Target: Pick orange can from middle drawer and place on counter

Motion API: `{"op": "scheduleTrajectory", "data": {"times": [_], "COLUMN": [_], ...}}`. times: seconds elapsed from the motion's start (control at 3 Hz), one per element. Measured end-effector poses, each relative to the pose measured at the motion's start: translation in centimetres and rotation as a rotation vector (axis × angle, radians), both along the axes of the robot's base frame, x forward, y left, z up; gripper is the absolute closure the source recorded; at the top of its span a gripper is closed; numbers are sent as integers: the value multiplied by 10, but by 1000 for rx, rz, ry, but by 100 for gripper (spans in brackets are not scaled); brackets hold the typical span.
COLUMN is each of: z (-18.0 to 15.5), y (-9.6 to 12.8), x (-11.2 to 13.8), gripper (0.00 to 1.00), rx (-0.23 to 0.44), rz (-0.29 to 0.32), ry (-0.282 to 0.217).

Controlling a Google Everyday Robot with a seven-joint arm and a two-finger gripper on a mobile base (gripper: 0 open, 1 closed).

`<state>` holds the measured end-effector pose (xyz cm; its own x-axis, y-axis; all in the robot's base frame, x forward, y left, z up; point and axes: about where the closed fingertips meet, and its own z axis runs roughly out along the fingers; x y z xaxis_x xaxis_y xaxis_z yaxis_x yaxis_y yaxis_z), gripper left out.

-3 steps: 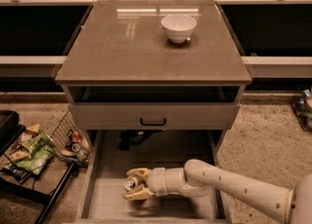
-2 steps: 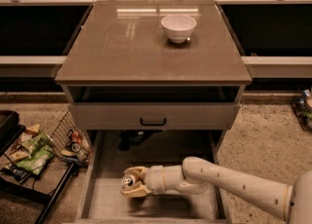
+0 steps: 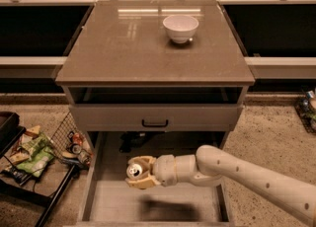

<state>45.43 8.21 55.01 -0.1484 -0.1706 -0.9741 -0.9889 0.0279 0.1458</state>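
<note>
The orange can (image 3: pixel 135 170) shows its silver top and is held between the fingers of my gripper (image 3: pixel 139 172). The gripper is shut on it and holds it a little above the pale floor of the open middle drawer (image 3: pixel 148 202), over its middle left; a shadow lies on the floor below. My white arm (image 3: pixel 247 174) reaches in from the lower right. The glossy grey-brown counter (image 3: pixel 123 48) lies above and behind, well apart from the can.
A white bowl (image 3: pixel 180 27) stands on the counter at the back right. A grey drawer front with a black handle (image 3: pixel 155 123) juts out above the open drawer. A wire basket (image 3: pixel 64 142) with snacks and cans stands at the left.
The gripper with the can has risen off the drawer floor; a shadow now shows under it.
</note>
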Motion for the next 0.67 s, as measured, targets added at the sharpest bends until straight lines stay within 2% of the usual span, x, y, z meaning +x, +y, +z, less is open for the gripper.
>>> {"op": "scheduleTrajectory", "data": {"times": [0.33,0.67], "z": [144,251], "y": [-33,-53], "x": [8,22], "gripper": [100,100], "rx": [84,127], "rz": [63,109], "ry": [-99,-162]}}
